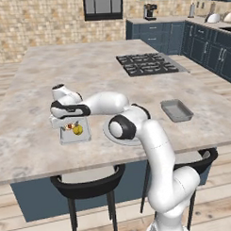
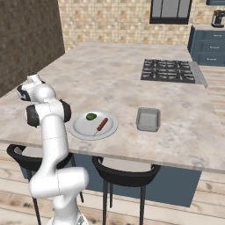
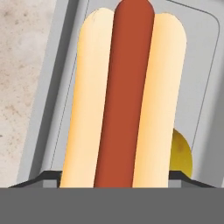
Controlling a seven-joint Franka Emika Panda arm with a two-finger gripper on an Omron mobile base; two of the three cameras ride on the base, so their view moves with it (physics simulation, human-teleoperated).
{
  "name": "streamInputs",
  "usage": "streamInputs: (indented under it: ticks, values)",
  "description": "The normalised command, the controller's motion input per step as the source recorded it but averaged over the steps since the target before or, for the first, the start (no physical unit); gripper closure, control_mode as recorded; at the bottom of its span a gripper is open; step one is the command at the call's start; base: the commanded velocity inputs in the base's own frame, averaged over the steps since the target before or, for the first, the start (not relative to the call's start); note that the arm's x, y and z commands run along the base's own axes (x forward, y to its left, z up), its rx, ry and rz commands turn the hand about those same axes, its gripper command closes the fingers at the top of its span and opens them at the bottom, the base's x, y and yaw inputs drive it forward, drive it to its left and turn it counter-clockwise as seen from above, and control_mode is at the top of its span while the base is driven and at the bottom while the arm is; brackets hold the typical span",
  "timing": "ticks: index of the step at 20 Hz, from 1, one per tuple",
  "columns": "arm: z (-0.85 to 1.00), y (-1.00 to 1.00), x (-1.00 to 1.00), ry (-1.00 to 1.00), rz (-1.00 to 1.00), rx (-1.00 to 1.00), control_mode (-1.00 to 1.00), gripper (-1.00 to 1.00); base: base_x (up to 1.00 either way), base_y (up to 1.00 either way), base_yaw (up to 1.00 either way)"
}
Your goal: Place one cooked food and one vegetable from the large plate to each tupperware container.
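Observation:
A hot dog (image 3: 127, 96) in its bun fills the hand view, and my gripper (image 3: 109, 177) is shut on it just above the left tupperware container (image 3: 205, 87). A yellow rounded food piece (image 3: 181, 155) lies in that same tray (image 1: 85, 138), beside the hot dog. From the left base view my gripper (image 1: 66, 123) hangs low over this tray, next to the yellow piece (image 1: 78, 130). The large plate (image 2: 81, 127) holds a green vegetable (image 2: 91, 116) and a red sausage on a stick (image 2: 102, 125). The second tupperware container (image 2: 147, 119) sits right of the plate with nothing in it.
The island counter (image 1: 87, 71) has a gas hob (image 1: 146, 63) at its far right. Two dark stools (image 1: 87, 184) stand under the front edge. My own arm (image 1: 122, 126) crosses over the plate in the left base view.

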Motion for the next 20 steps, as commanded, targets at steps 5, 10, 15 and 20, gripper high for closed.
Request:
streamInputs:
  ticks: [5,10,15,20]
  values:
    - [0.00,0.00,0.00,0.00,0.00,0.00,-1.00,-1.00,0.00,0.00,0.00]
    - [0.00,-0.01,0.00,0.00,0.00,0.00,-1.00,-1.00,0.00,0.00,0.00]
    - [0.34,-0.20,-0.19,0.00,-0.02,0.00,-1.00,-1.00,0.00,0.00,0.00]
    - [0.49,-0.39,-0.45,0.00,-0.12,-0.03,-1.00,-1.00,0.00,0.00,0.00]
